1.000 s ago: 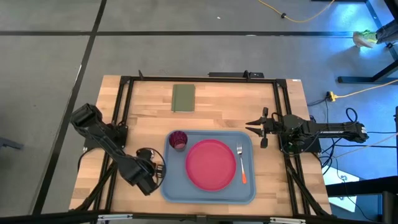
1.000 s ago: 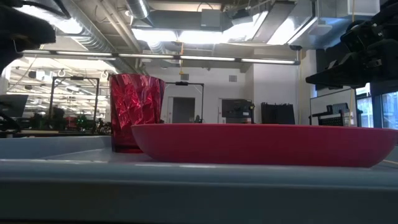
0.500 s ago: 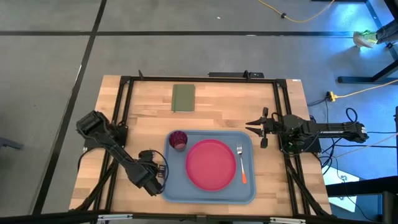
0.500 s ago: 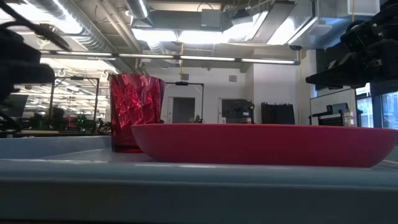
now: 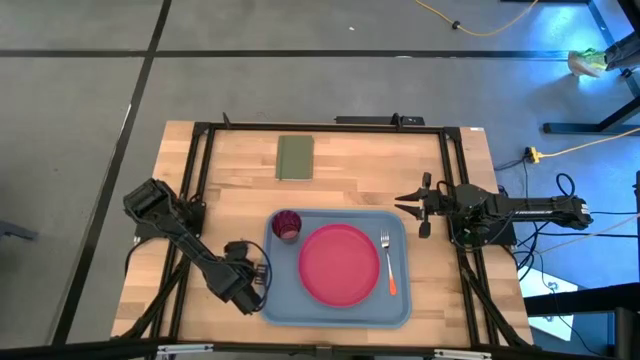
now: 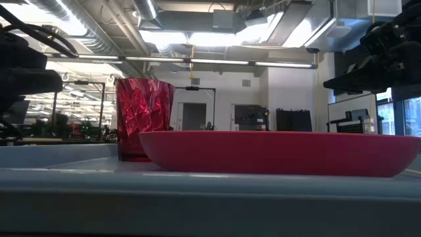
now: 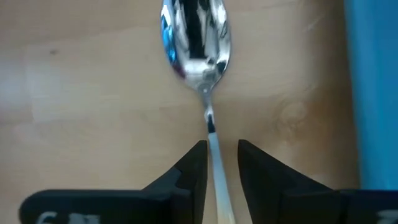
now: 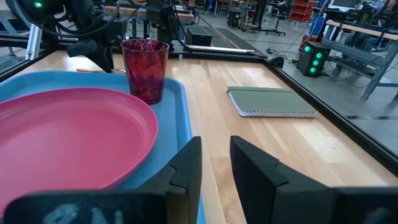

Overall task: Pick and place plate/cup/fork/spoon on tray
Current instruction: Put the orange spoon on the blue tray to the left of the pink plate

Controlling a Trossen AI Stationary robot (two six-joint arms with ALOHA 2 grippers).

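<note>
Left gripper (image 7: 219, 163) has dropped onto the spoon (image 7: 198, 43) — fingers narrow astride its handle, not clamped; we grab it next for the tray (image 5: 283, 300).

- My left hand (image 5: 248, 285) sits low over the tabletop (image 5: 230, 190), just beside the tray's (image 5: 335, 313) left edge.
- The plate (image 5: 340, 263) lies in the tray's middle, the cup (image 5: 287, 225) at its far-left corner, the fork (image 5: 388, 265) along its right side.
- My right hand (image 5: 420, 207) waits beyond the tray's right corner.
- A green pad (image 5: 295, 157) lies well apart.
</note>
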